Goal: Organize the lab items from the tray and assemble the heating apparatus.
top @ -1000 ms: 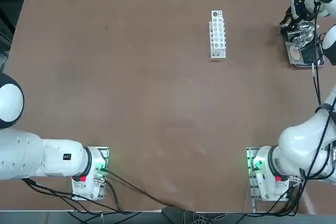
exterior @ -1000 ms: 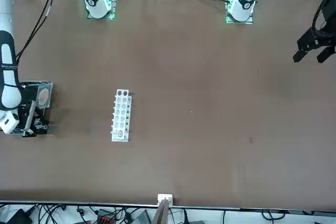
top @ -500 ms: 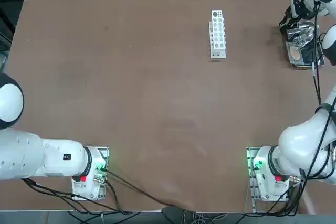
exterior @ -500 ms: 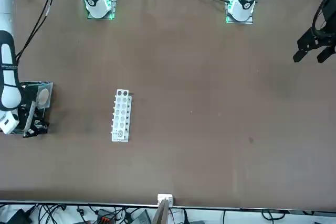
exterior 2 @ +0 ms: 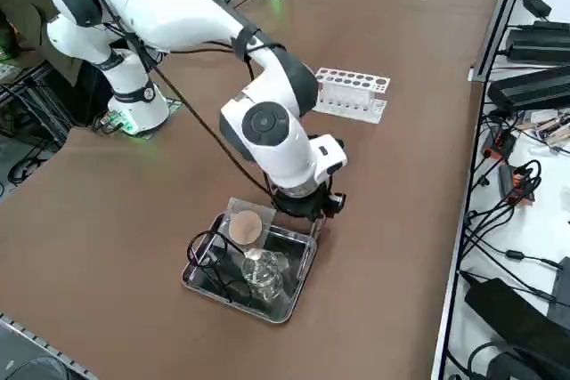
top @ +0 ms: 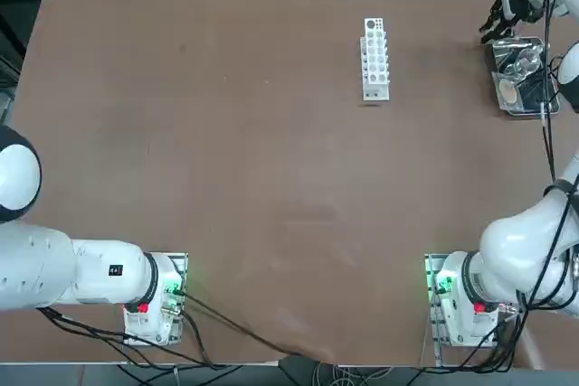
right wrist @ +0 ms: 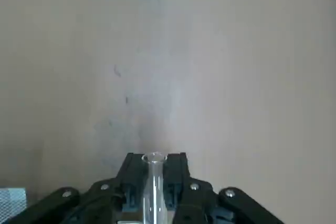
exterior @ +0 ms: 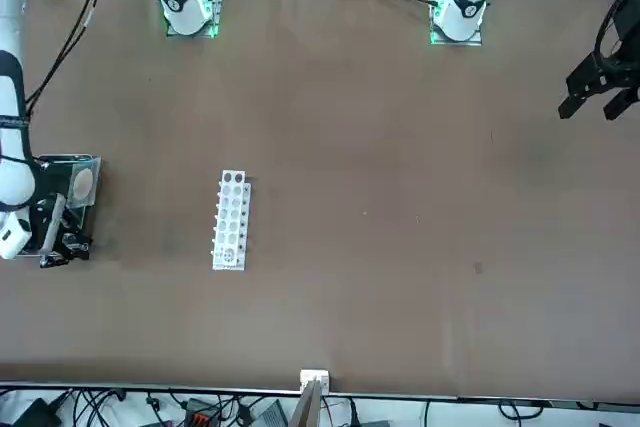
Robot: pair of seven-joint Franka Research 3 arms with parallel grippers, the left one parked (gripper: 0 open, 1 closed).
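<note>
Even overhead light, soft shadows, wrist cam blurry.

One tray [exterior 2: 287, 307], one glass burner [exterior 2: 260, 275], one mesh square [exterior 2: 244, 226], one wire tripod [exterior 2: 207, 255], one glass tube [right wrist: 155, 187], one rack [top: 375, 58].

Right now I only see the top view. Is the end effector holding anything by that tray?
Observer: Yes. In the wrist view the end effector is shut on a thin clear glass tube.
Operator: What is lying in the tray?
Observer: The side view shows the tray holding a glass burner, a black wire tripod and a mesh square with a tan centre.
</note>
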